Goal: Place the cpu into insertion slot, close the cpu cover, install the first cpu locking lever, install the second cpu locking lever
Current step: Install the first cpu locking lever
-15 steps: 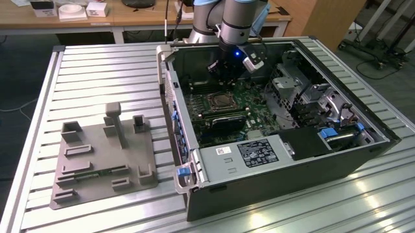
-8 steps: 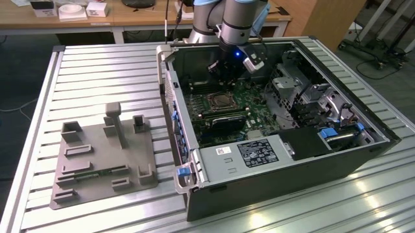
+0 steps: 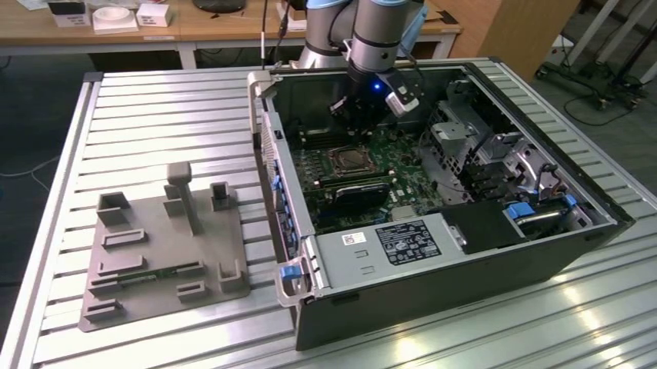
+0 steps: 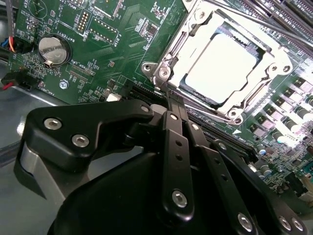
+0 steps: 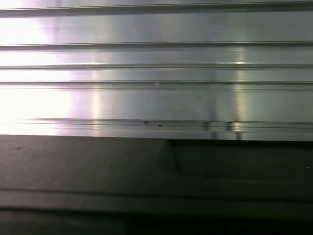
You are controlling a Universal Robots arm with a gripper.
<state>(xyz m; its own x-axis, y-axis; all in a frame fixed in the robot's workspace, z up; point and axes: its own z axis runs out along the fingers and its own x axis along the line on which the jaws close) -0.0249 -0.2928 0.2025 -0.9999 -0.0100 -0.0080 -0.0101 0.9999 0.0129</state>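
The cpu (image 4: 221,66), pale silver, lies in the insertion slot (image 3: 349,161) on the green board. The cpu cover (image 4: 191,39), a silver frame, lies flat around it. A thin metal lever rod (image 4: 254,20) runs along the socket's far side, and another (image 4: 208,114) runs along the side nearest my fingers. My gripper (image 4: 168,98) is shut, its black fingers (image 4: 176,147) pressed together, with the tips right at the socket's corner (image 4: 162,73). In the exterior view the gripper (image 3: 355,115) hangs inside the open case, just behind the socket. I cannot tell whether the tips touch a lever.
The case walls (image 3: 269,154) close in the board. A black card (image 3: 355,196) and the grey label plate (image 3: 395,242) sit in front of the socket, and drive cages (image 3: 472,146) are on the exterior view's right. A coin battery (image 4: 54,49) is on the board. A grey fixture tray (image 3: 154,246) lies on the ribbed table (image 5: 156,73).
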